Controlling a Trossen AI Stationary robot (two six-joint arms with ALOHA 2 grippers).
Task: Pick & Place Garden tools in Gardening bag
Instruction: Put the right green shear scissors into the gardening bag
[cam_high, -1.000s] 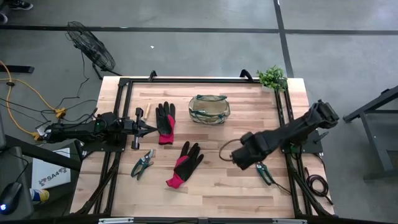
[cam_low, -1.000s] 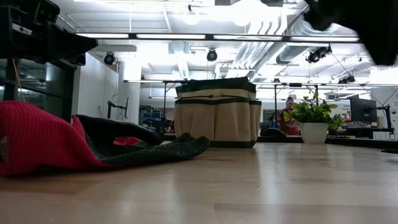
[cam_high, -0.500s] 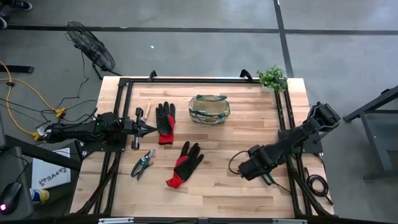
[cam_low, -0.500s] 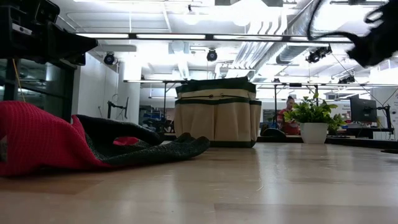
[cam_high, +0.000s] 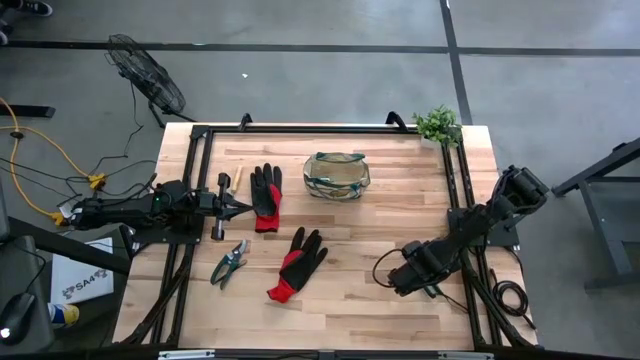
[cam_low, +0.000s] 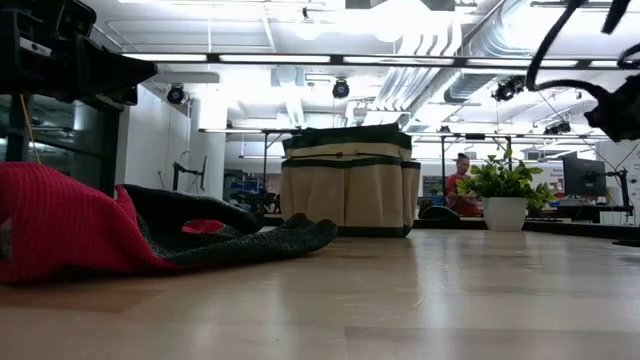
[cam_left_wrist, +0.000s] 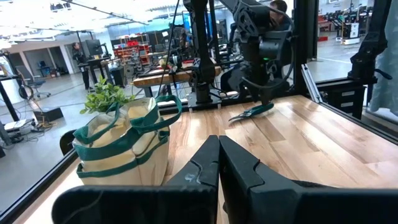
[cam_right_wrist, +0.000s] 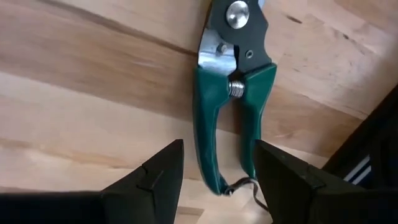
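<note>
A green-handled pruner lies flat on the table near its right edge. My right gripper hangs open just above it, pointing steeply down, with one finger on each side of the handles' free ends and neither touching. In the high view this gripper hides most of the pruner. The olive-tan gardening bag stands at the far middle. Two black-and-red gloves and a second pruner lie left of centre. My left gripper rests shut and level at the left side.
A potted plant stands at the far right corner. A short wooden handle lies beside my left gripper. Dark frame rails run along the table's left and right sides, close to the right-hand pruner. Bare wood lies between the bag and my right gripper.
My right gripper has come down toward the table while moving toward its near-right corner, and has turned to point more steeply down. It now hangs over the right-hand pruner. Its fingers have stayed open.
</note>
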